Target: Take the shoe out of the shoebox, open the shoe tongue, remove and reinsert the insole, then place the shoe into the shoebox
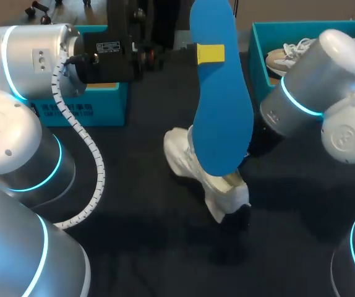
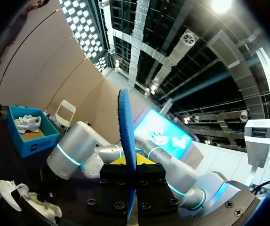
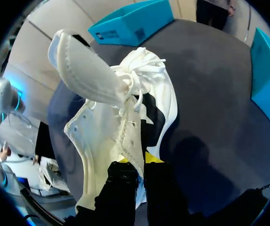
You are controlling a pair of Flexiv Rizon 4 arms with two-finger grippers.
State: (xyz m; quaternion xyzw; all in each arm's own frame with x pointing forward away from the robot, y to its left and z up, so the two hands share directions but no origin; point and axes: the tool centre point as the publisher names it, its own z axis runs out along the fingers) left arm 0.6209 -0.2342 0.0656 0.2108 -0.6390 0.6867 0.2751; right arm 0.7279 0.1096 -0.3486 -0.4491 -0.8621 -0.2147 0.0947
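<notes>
Over on the left, the teal left shoebox [image 1: 103, 102] has dark print on its side, too small to read. The left gripper [image 2: 127, 162] is clamped tight on the blue insole [image 1: 221, 105], holding it upright above the white shoe [image 1: 180, 158]. The right gripper [image 3: 137, 162] pinches the shoe's side at the middle of the table [image 1: 134, 204]. Far right, the right shoebox [image 1: 261, 55] holds a second shoe [image 1: 289, 55].

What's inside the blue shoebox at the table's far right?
A pale sneaker with white laces lies inside the shoebox; the right arm covers the rest of its interior.
</notes>
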